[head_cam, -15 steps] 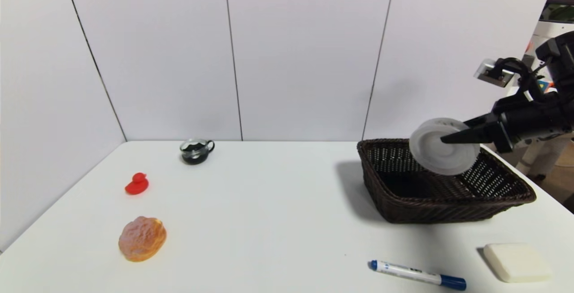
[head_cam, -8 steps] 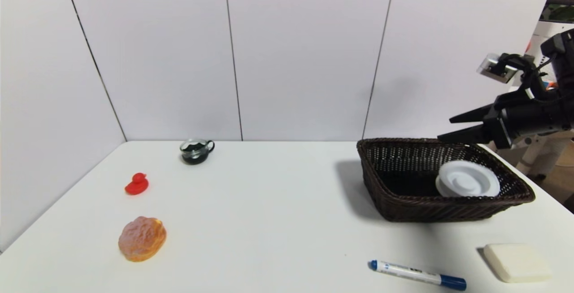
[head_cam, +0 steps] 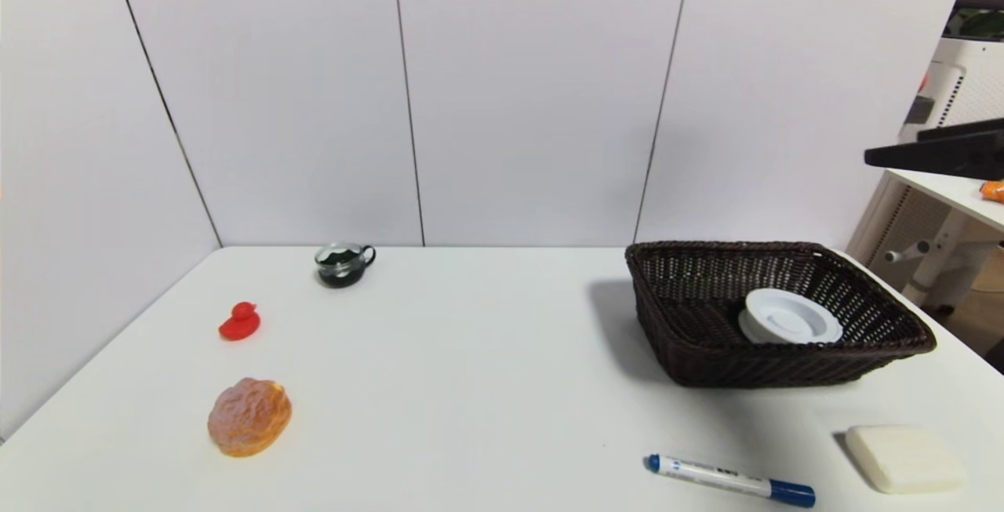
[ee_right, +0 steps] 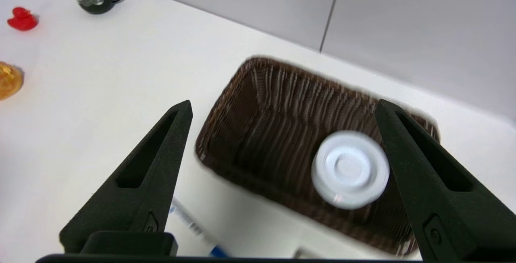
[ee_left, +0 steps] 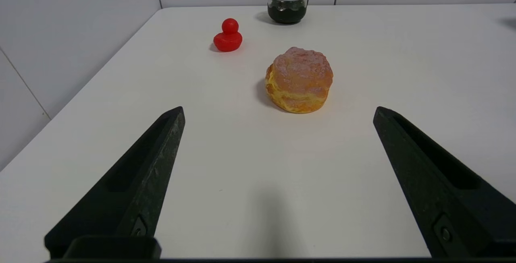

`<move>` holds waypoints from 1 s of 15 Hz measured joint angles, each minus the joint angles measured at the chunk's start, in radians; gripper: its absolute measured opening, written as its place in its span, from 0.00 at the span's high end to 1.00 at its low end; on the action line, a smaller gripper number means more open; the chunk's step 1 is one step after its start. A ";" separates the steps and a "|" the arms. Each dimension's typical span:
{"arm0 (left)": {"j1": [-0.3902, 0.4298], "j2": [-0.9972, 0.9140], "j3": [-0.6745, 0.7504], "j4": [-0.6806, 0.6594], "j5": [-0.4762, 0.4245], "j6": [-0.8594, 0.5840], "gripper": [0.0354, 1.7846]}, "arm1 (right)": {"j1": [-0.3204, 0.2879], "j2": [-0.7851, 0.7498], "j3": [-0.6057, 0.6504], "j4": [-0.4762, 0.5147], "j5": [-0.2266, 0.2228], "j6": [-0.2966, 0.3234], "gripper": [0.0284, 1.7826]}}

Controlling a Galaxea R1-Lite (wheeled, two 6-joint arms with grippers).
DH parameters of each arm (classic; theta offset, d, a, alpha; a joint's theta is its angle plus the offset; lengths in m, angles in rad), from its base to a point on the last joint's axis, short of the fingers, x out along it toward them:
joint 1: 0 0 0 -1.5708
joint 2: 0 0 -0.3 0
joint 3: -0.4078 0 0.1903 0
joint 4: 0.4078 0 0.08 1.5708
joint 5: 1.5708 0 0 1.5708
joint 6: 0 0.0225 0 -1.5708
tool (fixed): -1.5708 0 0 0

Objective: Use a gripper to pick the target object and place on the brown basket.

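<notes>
The white round dish (head_cam: 788,316) lies inside the brown basket (head_cam: 706,375), toward its right side, with its raised ring facing up. My right gripper (head_cam: 893,146) is open and empty, high above and to the right of the basket. In the right wrist view the dish (ee_right: 350,169) sits in the basket (ee_right: 258,106) far below the right gripper (ee_right: 284,104), whose jaws are spread wide. My left gripper (ee_left: 278,110) is open and empty, low over the table and facing a bun; it is out of the head view.
On the table's left are a dark glass cup (head_cam: 343,263), a red duck (head_cam: 240,321) and an orange-brown bun (head_cam: 249,416). A blue-capped marker (head_cam: 729,481) and a cream square block (head_cam: 902,457) lie near the front right, in front of the basket.
My right gripper let go of the dish, which dropped into the basket and settled. The gripper then drew back up and to the right. The left arm has not moved.
</notes>
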 joint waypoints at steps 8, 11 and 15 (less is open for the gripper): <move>0.000 0.000 0.000 0.000 0.000 0.000 0.06 | 0.050 -0.746 0.903 -0.129 -0.304 0.096 0.07; 0.000 0.000 0.000 0.000 0.000 0.000 0.06 | 0.060 -0.950 1.150 -0.294 -0.361 0.106 0.06; 0.000 0.000 0.000 0.000 0.000 0.000 0.06 | 0.083 -1.159 1.220 -0.373 -0.420 0.178 0.05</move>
